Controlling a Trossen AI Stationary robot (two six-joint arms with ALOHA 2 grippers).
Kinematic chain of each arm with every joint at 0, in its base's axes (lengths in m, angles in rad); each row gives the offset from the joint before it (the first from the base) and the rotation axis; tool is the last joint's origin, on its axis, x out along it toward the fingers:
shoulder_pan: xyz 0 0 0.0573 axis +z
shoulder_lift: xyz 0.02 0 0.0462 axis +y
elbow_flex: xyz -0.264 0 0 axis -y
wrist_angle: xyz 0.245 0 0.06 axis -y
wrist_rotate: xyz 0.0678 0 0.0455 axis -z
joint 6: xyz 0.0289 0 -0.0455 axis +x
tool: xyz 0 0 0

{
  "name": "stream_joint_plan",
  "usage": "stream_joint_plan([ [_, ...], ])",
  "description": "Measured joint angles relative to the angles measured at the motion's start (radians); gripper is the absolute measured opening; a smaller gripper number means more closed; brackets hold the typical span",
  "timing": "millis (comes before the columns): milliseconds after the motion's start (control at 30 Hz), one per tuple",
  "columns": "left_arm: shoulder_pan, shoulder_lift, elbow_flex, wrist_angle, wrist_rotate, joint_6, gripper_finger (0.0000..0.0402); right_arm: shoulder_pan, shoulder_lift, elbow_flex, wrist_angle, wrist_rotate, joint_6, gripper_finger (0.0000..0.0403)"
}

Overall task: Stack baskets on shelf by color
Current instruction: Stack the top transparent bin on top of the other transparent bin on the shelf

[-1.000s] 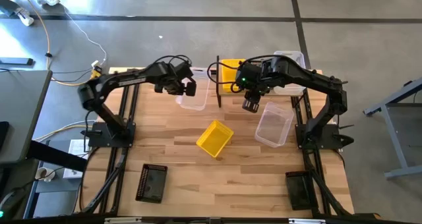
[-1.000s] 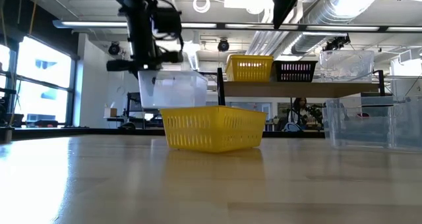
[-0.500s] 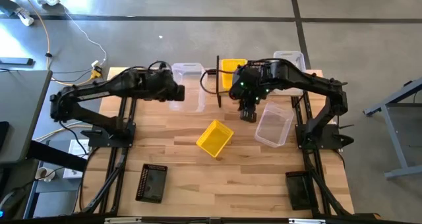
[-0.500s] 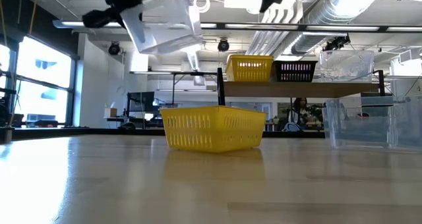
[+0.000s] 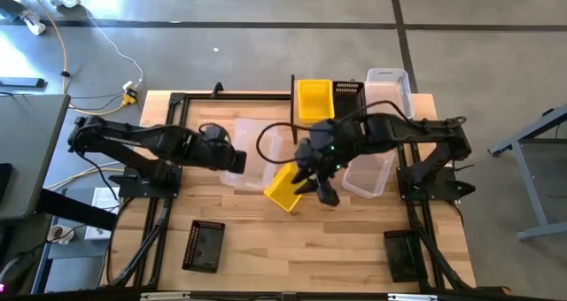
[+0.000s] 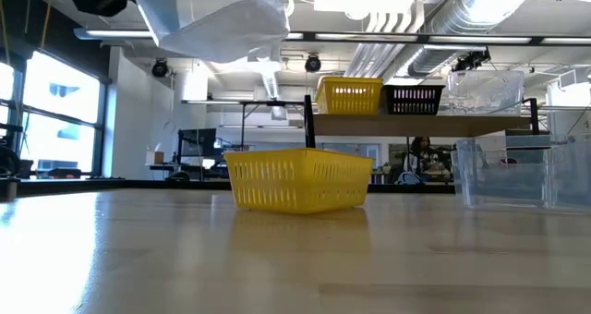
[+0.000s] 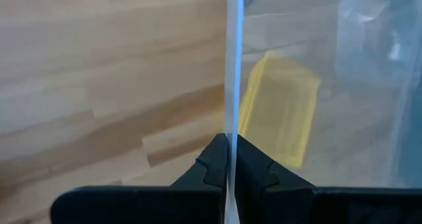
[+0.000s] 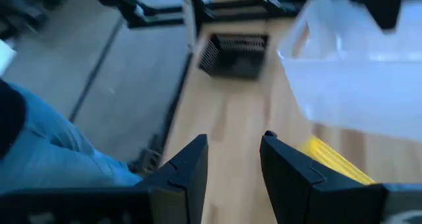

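Counted in the high view:
- Clear baskets, three: one in my left gripper (image 5: 234,159), one on the bench (image 5: 266,239) at its right (image 5: 368,173), and one on the shelf (image 5: 292,115).
- Black baskets, three: one on the shelf (image 5: 348,97), one at the bench's front left (image 5: 204,246), and a dark one at the front right (image 5: 400,255).
- Yellow baskets, two: one on the shelf (image 5: 314,99) and one at bench centre (image 5: 285,188).

My left gripper is pinched tight on one thin wall of the held clear basket (image 5: 252,142), which is carried above the bench left of centre. My right gripper (image 5: 321,190) stands part open and empty, just above the centre yellow basket.

A second ago the held basket hung low beside the shelf's left end. It has since risen and come forward. My right gripper has left the shelf for the bench centre.

Only the low view shows that the held basket (image 6: 217,18) is tilted and well clear of the yellow basket (image 6: 297,178). Only the left wrist view shows my fingers (image 7: 214,161) clamped on the wall. The right wrist view alone shows a person's blue trouser leg (image 8: 39,151) beside the bench.
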Motion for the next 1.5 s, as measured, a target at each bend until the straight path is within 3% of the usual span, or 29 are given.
stream_joint_plan([
  [367,-0.155,0.146,0.000,-0.006,0.003,-0.126,0.0000,0.128,0.001,0.000,0.207,0.141,0.018,0.0124],
  [600,-0.178,0.215,0.000,0.003,0.036,-0.167,0.0000,0.136,0.001,0.000,0.432,0.153,0.027,0.0124],
  [733,-0.170,0.236,0.000,-0.001,0.040,-0.201,0.0000,0.135,0.004,0.000,0.507,0.216,0.021,0.0124],
  [967,-0.132,0.248,-0.001,-0.009,0.055,-0.205,0.0000,0.129,0.065,0.000,0.503,0.231,0.025,0.0124],
  [1233,-0.096,0.247,-0.001,-0.024,0.058,-0.205,0.0000,0.143,0.153,0.000,0.367,0.216,0.019,0.0124],
  [1500,-0.068,0.247,-0.001,-0.029,0.068,-0.205,0.0000,0.164,0.241,0.000,0.284,0.235,-0.091,0.0124],
])
